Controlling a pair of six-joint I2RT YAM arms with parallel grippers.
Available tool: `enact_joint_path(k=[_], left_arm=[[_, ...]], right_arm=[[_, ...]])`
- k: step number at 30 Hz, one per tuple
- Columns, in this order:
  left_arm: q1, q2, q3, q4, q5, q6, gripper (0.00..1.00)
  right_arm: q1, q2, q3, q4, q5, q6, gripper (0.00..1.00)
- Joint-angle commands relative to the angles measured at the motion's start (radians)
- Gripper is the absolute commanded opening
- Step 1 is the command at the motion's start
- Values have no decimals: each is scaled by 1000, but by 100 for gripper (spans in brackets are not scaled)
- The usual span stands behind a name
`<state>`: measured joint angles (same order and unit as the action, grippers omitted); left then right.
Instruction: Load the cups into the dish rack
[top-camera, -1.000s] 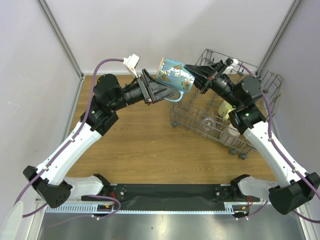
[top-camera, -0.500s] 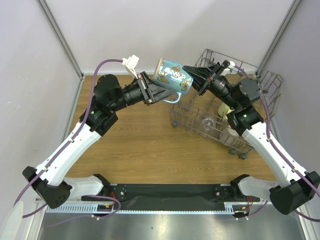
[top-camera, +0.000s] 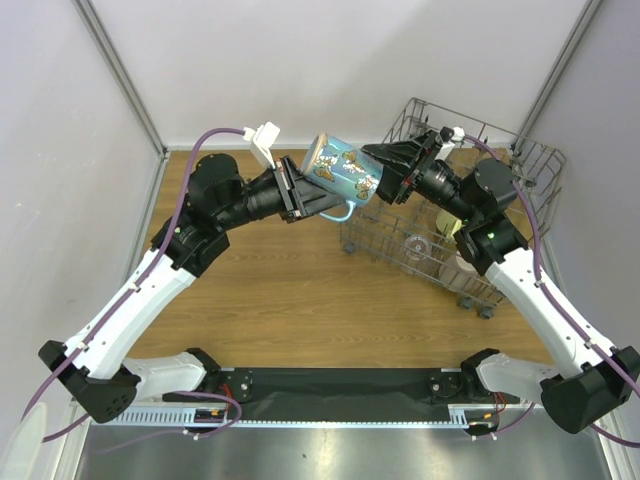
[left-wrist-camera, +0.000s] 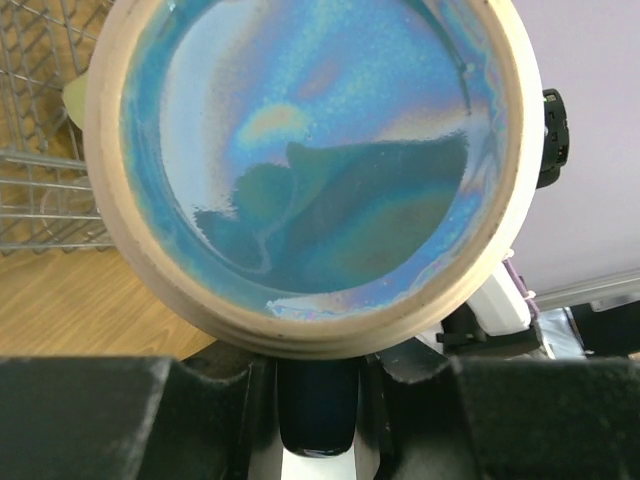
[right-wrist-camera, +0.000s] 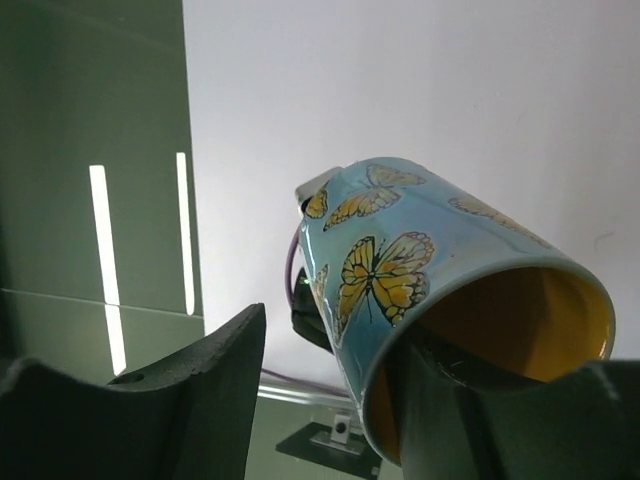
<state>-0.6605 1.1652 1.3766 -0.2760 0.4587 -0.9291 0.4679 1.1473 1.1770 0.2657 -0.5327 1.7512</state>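
The blue butterfly mug (top-camera: 345, 172) is held in mid-air over the far part of the counter (top-camera: 280, 290), just left of the dish rack (top-camera: 535, 165), and is tilted with its yellow mouth toward the right. Its handle is clamped by the left gripper (top-camera: 322, 197), which has been narrowed from a wider setting within the last second. The right gripper (top-camera: 382, 170), which was closed on the rim a moment ago, has just been parted, and its jaws now stand loosely astride the mug wall. The mug is held by the left arm for now, while the right gripper closes on it again. It has not yet been placed in the rack.
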Motion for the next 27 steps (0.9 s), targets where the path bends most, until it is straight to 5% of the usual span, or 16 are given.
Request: enact_joint_path(k=[1,4,7,8,9,12,13,16,22,27], left_arm=[[10,-27,38,155,49,-43,0],[24,-24,15,184,96,-89,0],[24,-19,-11,190,133,-97,0],[27,-15,-11,166,146,-91,0],[30,-10,-16,153,175,-86,0],[53,-27,-17,21,164,-13,58],[73,-42,-24,-12,137,18,70],[128,-145,-56,-214,37,133,89],[191,-332,-42,-562,-202,272,95],[194,-334,47,-672,-359,306,86]], right_arm=[[-2,-15,55,-31,-59,-85,55],[-2,-23,52,-66,-61,-121,41],[2,-3,56,-24,-69,-114,3],[2,5,73,-17,-70,-114,0],[5,18,84,-14,-69,-116,0],[-5,31,143,-48,-50,-169,0],[-8,34,166,-116,-47,-224,0],[-15,64,255,-312,-47,-324,0],[139,201,528,-818,52,-668,0],[273,356,667,-1158,233,-919,0]])
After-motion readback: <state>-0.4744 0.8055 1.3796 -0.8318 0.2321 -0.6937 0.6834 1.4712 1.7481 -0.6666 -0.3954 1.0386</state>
